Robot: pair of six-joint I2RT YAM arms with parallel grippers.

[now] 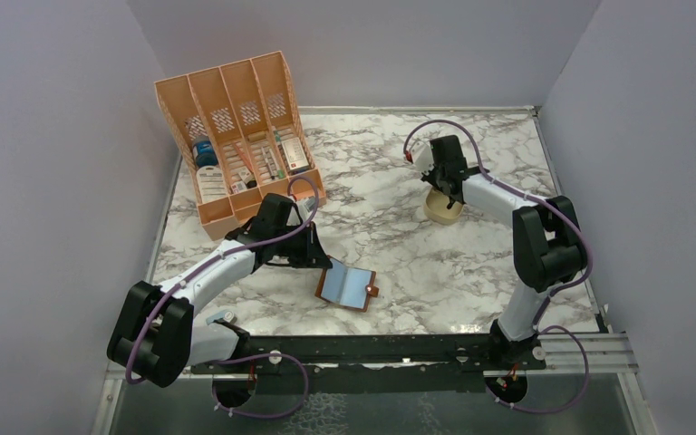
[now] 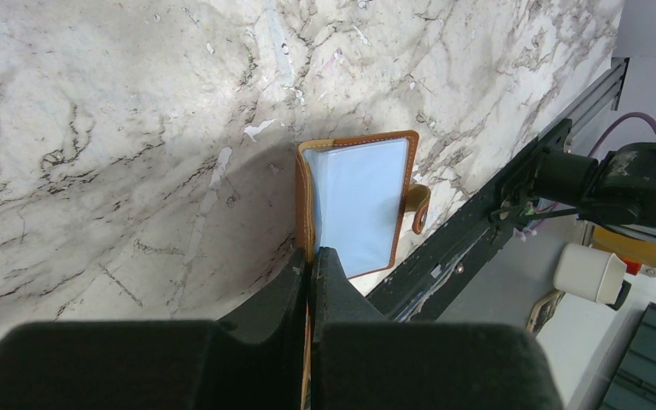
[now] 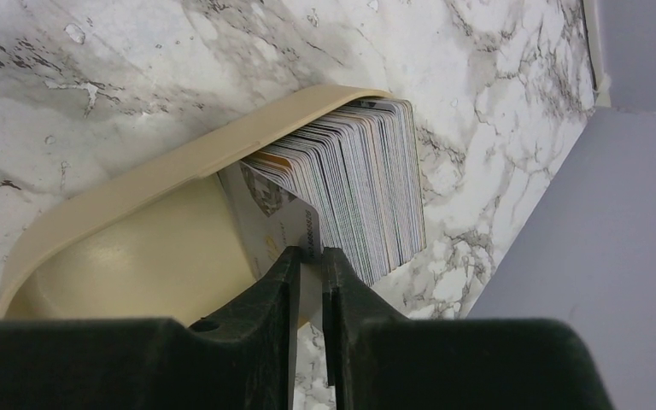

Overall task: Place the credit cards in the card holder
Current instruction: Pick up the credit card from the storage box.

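Left gripper (image 2: 310,254) pinches the card holder (image 2: 359,205) by its cover; right gripper (image 3: 309,254) straddles one credit card (image 3: 275,215), thin, stiff, likely slippery, at its edge, grip uncertain.

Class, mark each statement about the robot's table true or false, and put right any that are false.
1. The card holder lies open on the table. True.
2. The left gripper is shut on the card holder's leather edge. True.
3. The credit cards lie flat on the table. False: they stand on edge, packed together in a tan tray.
4. The right gripper hangs over the card holder. False: it is at the tray, its fingers on either side of the front card.
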